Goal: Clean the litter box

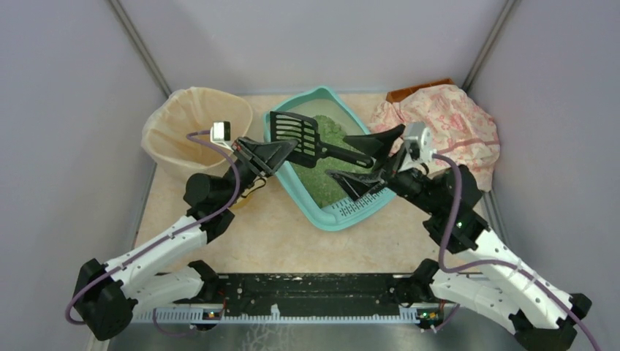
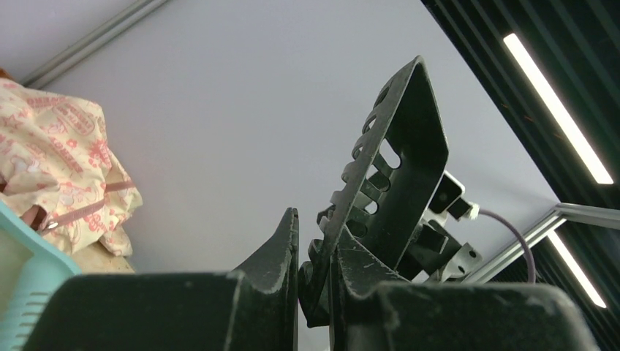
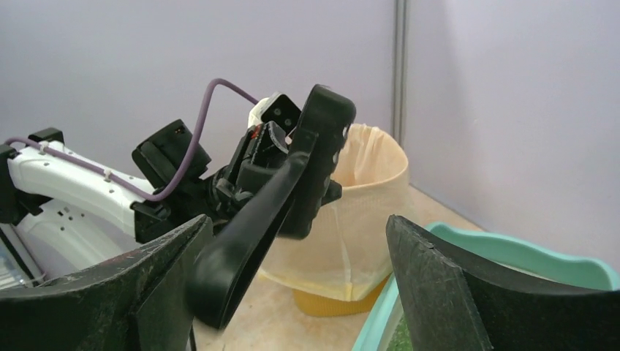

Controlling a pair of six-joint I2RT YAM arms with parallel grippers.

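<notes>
Black scoop (image 1: pixel 296 135), pinched by left gripper (image 1: pixel 281 150), points its handle seemingly between right gripper's (image 1: pixel 373 161) wide-spread jaws, litter box (image 1: pixel 319 91) below.

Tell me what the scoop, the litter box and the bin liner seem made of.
The scoop looks like matte black rigid plastic: moulded slots, thin stiff walls. The litter box looks like smooth teal moulded plastic, by its rounded rim and slotted grate. The bin liner is probably thin beige film or light fabric: it wrinkles, folds over the rim and lets light through.
</notes>
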